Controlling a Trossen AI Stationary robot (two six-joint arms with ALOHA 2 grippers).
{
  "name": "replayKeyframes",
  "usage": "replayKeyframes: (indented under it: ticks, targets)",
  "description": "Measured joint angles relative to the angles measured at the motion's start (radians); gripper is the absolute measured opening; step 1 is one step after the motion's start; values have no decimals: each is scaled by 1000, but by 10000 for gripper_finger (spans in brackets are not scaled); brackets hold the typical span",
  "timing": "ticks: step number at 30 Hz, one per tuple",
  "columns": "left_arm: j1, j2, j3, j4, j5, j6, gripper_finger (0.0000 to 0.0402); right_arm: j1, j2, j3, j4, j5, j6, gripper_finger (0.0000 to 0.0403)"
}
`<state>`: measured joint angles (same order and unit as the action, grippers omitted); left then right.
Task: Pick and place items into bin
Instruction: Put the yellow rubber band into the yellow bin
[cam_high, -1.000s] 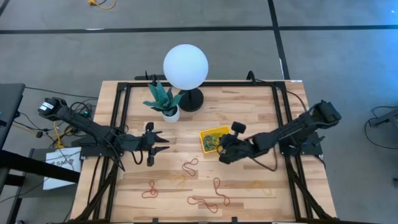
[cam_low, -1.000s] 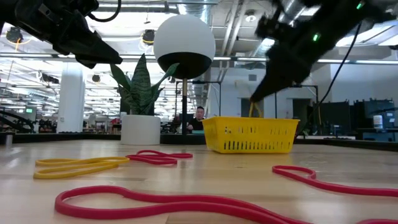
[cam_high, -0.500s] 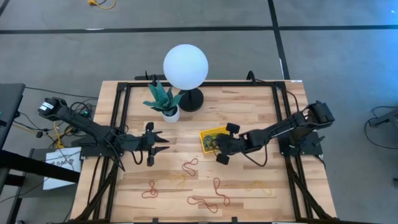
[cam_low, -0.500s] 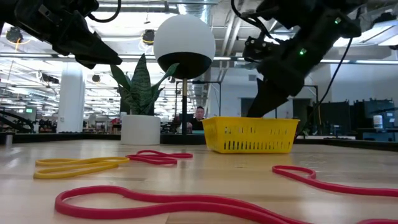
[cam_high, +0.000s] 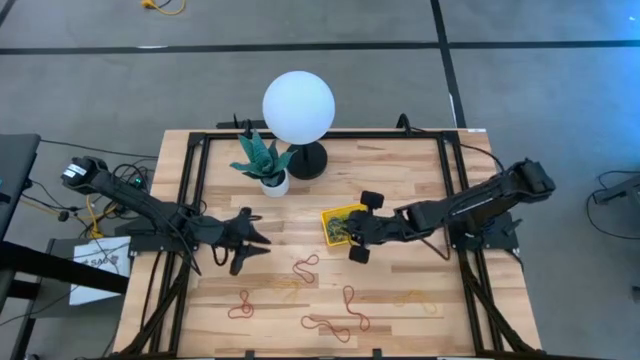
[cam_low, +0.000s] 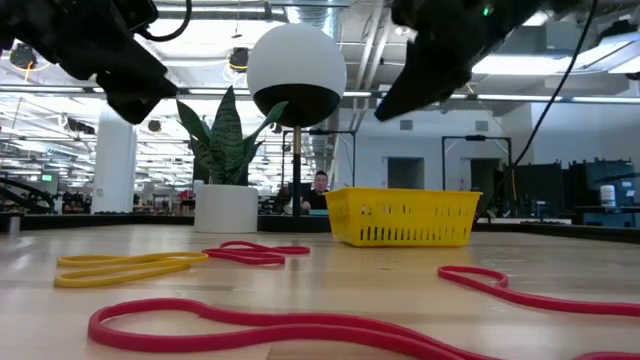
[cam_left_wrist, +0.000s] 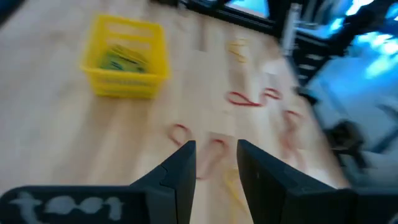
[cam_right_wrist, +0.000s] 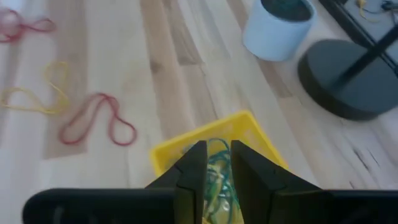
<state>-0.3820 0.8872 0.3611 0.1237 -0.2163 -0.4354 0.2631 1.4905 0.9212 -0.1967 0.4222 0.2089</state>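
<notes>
Right gripper (cam_high: 352, 238) above the near edge of the yellow bin (cam_high: 344, 224), fingers (cam_right_wrist: 194, 163) slightly apart with a narrow gap, nothing between them. Bin near the middle of the tabletop (cam_high: 400, 180), green and yellow rubber bands (cam_right_wrist: 219, 176) piled inside. More loose bands on the wood nearer the front edge: a red loop (cam_high: 305, 265), a red one (cam_high: 240, 305), a long red one (cam_high: 345, 322), a faint yellow one (cam_high: 415, 298). Left gripper (cam_high: 247, 243) raised over the left side of the tabletop, well apart from the bin, fingers (cam_left_wrist: 183, 168) spread, empty. White plant pot (cam_high: 273, 182) and round lamp (cam_high: 298, 107) behind the bin.
</notes>
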Motion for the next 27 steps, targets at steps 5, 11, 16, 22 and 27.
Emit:
replayKeyframes:
  ticks: [5, 11, 16, 22, 27]
  targets:
    - [-18, 74, 0, 68, 92, -61, 106, 37, -21, 0, -3, -2, 0, 66]
    - [-53, 274, 62, 156, 176, -122, 106, 77, -20, -1, -13, -4, 1, 66]
    - [-60, 472, 205, 52, 152, -86, 106, 130, -48, -1, -37, -6, 108, 66]
    - [-60, 652, 421, -302, 102, -53, 106, 213, -97, -1, -257, -5, 353, 66]
    - [-60, 782, 521, -333, 148, -45, 105, 280, -96, -1, -379, -5, 500, 66]
